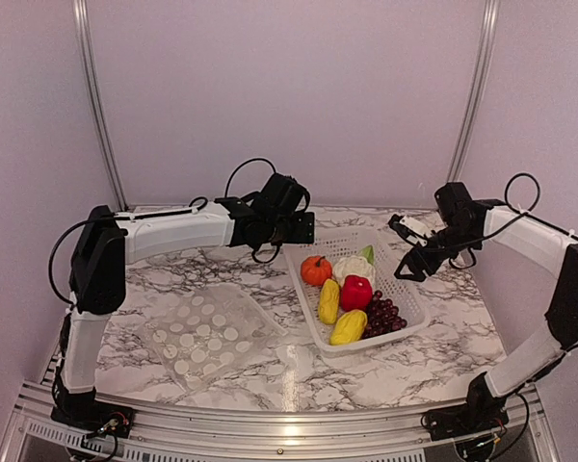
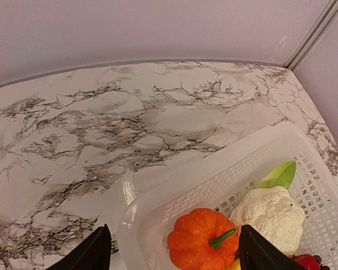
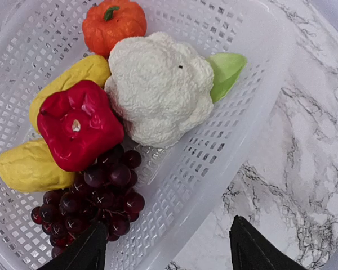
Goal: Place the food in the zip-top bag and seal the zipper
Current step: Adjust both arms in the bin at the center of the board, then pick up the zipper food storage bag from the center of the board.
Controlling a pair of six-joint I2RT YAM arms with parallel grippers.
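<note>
A: Containers?
B: A white perforated plastic basket (image 1: 390,262) and, left of it, a clear white-dotted zip-top bag (image 1: 207,332) flat on the marble table (image 1: 414,371).
A: The food?
B: All in the basket: white cauliflower (image 1: 352,268), red pepper (image 1: 356,292), orange pumpkin (image 1: 316,270), two yellow pieces (image 1: 328,300), purple grapes (image 1: 383,316).
A: Arms?
B: Left gripper (image 2: 174,250) over the basket's far-left corner, right gripper (image 3: 169,247) over its right rim; both spread wide, empty.

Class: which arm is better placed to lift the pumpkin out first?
Probably left: the left gripper, open, frames the pumpkin, on the side nearest the bag; the right gripper hangs by the grapes.
</note>
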